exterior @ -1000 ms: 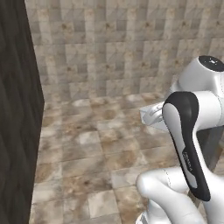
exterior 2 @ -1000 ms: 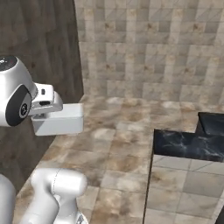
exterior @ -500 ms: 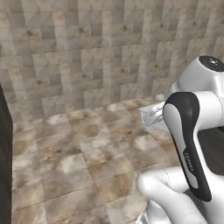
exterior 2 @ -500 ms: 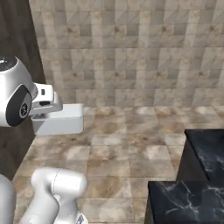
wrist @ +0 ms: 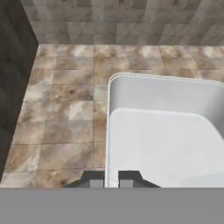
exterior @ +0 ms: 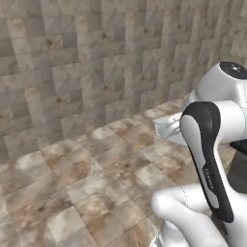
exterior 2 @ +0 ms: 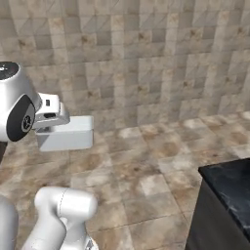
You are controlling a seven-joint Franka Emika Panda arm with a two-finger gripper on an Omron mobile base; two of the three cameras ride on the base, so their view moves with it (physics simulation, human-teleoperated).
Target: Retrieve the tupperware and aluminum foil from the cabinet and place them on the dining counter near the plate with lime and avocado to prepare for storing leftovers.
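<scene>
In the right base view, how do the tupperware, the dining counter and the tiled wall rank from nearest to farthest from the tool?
1. The tupperware: held at the tool, left in the view.
2. The dining counter: lower right corner, across the floor.
3. The tiled wall: at the back, beyond the floor.

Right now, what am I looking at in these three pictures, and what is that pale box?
It is a white robot arm on a driving base in a simulated kitchen. Two pictures come from cameras on the base, behind the arm to its left and right. The third looks along the gripper from a camera on the hand. The pale box is the tupperware, a grey-white tub; the gripper is shut on its rim, holding it in the air above the tiled floor. The black veined slab at the lower right of the right view is the dining counter.
</scene>
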